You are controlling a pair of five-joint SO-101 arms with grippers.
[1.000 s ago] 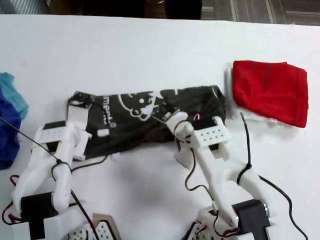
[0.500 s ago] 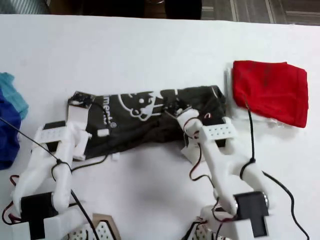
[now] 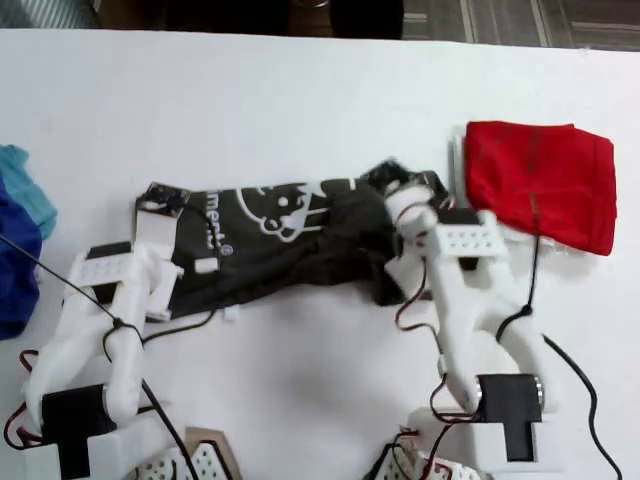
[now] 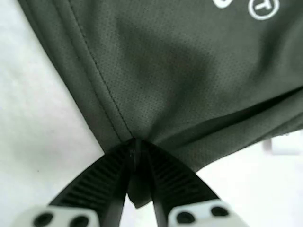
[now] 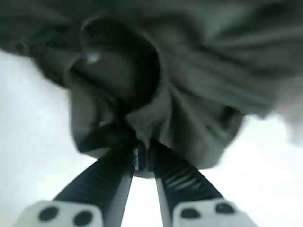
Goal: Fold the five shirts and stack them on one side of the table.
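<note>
Two hands have hold of one dark grey shirt (image 3: 290,240) with a white cartoon print, which lies stretched across the middle of the counter (image 3: 300,100). The left hand (image 4: 136,147) is closed tight on a hemmed corner at one end. The right hand (image 5: 141,158) is closed on a bunched wad of cloth at the other end, close by the folded red shirt (image 3: 540,185). That red shirt sits on a white folded cloth (image 3: 456,170), probably another finished shirt, at the counter's right side. A blue shirt (image 3: 15,260) and a teal shirt (image 3: 20,180) lie crumpled at the left edge.

Several things could go wrong from here, as I judge it. The right hand's grip takes in a gather of several layers rather than a clean edge, so a fold led from there may come out lumpy or skewed. The left hand pinches only a narrow bit of hem, and a hard pull from the far end could drag it free. The right arm is just beside the red stack, so a wide swing could nudge or rumple it. Slack cloth between the hands could also trail and spoil the crease.
</note>
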